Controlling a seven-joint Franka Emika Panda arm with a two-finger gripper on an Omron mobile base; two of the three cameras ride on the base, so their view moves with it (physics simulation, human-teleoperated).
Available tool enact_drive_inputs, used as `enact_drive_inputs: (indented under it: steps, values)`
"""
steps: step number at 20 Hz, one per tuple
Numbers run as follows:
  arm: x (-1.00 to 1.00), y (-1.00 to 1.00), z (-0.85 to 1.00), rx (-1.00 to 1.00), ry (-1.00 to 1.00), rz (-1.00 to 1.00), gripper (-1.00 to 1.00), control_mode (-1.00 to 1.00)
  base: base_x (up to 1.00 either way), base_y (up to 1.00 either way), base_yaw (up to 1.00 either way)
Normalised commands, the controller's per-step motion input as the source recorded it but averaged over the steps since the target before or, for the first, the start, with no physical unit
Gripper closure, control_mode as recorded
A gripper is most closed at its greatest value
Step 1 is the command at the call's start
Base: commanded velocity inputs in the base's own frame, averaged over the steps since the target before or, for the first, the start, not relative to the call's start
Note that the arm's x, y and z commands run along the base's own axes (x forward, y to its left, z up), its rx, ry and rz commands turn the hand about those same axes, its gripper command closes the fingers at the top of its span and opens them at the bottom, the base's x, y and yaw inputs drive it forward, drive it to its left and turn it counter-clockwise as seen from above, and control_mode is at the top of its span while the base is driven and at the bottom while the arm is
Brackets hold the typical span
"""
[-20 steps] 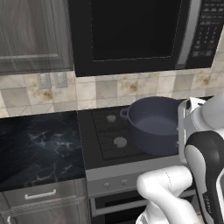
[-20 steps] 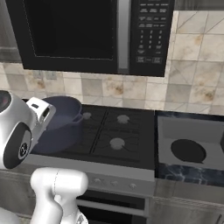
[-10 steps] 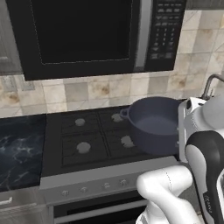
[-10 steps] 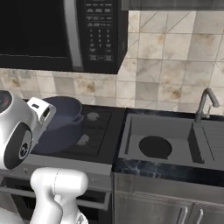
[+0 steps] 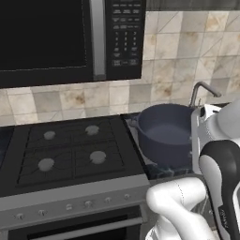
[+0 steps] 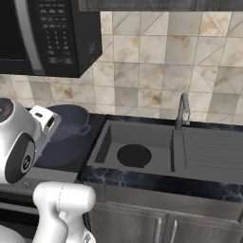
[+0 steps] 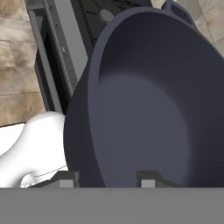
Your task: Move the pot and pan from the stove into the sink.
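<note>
The deep blue-grey pot point(image 5: 168, 133) hangs in the air just right of the stove point(image 5: 70, 152), over the dark counter. In the right base view the pot point(image 6: 70, 126) sits left of the sink point(image 6: 142, 129). My gripper point(image 7: 106, 180) is shut on the pot's near rim, one fingertip outside the wall and one inside, and the pot point(image 7: 148, 100) is empty. A flat black round shape, apparently the pan point(image 6: 134, 155), lies on the sink floor; I cannot make out its handle. All four stove burners are bare.
A gooseneck faucet point(image 6: 182, 110) stands behind the sink, with a ribbed drainboard point(image 6: 213, 149) to its right. A black microwave point(image 5: 70, 37) hangs above the stove. Dark marbled countertop point(image 6: 142, 179) rims the basin, and cabinet doors sit below.
The base has driven right, so the stove slid left in both views and the whole sink came into sight. The pot stays in my gripper in the same pose.
</note>
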Motion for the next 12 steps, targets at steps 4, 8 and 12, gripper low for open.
enact_drive_inputs:
  steps: [4, 8, 12]
  values:
    - [0.0, 0.0, 0.0, 0.0, 0.0, 0.0, 1.0, 1.0, 0.01, -0.58, 0.0]
    - [0.0, 0.0, 0.0, 0.0, 0.0, 0.0, 1.0, 1.0, 0.0, -0.44, 0.0]
    - [0.0, 0.0, 0.0, 0.0, 0.0, 0.0, 1.0, 1.0, 0.0, -0.17, -0.01]
